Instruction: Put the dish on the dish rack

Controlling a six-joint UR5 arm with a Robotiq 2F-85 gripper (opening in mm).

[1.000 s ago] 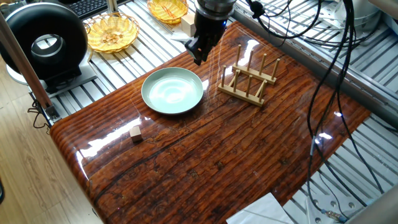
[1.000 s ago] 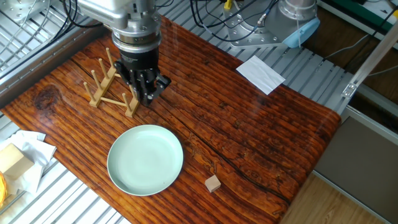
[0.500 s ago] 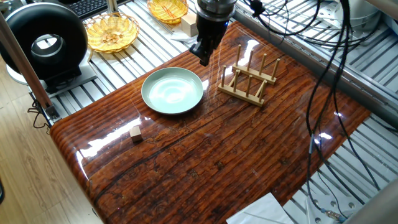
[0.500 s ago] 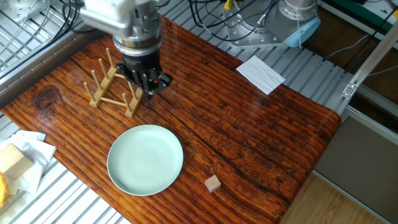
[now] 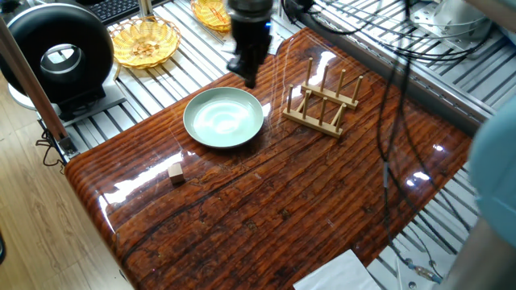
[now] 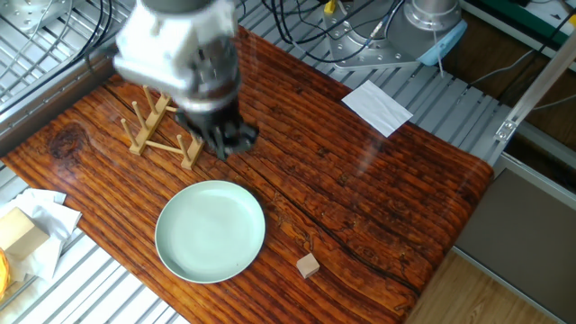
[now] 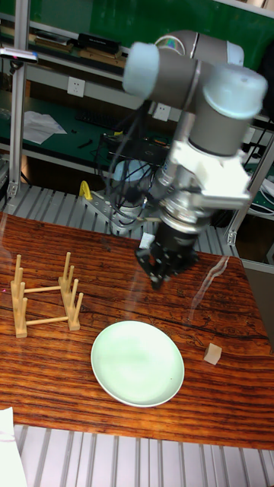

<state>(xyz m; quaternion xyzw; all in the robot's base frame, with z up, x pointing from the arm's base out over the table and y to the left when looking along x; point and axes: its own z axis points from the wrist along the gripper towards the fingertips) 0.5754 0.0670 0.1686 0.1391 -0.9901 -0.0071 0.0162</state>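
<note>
The dish (image 5: 223, 118) is a pale mint-green plate lying flat on the wooden table, also in the other fixed view (image 6: 211, 231) and the tall view (image 7: 138, 363). The dish rack (image 5: 322, 101) is a small light-wood peg rack standing empty beside it (image 6: 162, 126) (image 7: 46, 297). My gripper (image 5: 246, 72) (image 6: 229, 144) hangs above the table at the dish's far edge, between dish and rack (image 7: 157, 275). It holds nothing. Motion blur and the dark fingers hide whether the jaws are apart.
A tiny wooden cube (image 5: 176, 171) lies near the dish. Two yellow wicker baskets (image 5: 145, 40) and a black round device (image 5: 56, 56) sit off the table's far-left side. A white paper (image 6: 376, 106) lies at one table edge. Cables hang above the rack.
The gripper has swung away from the rack's side toward the far edge of the dish, moving fast enough to blur. Dish, rack and cube have not moved.
</note>
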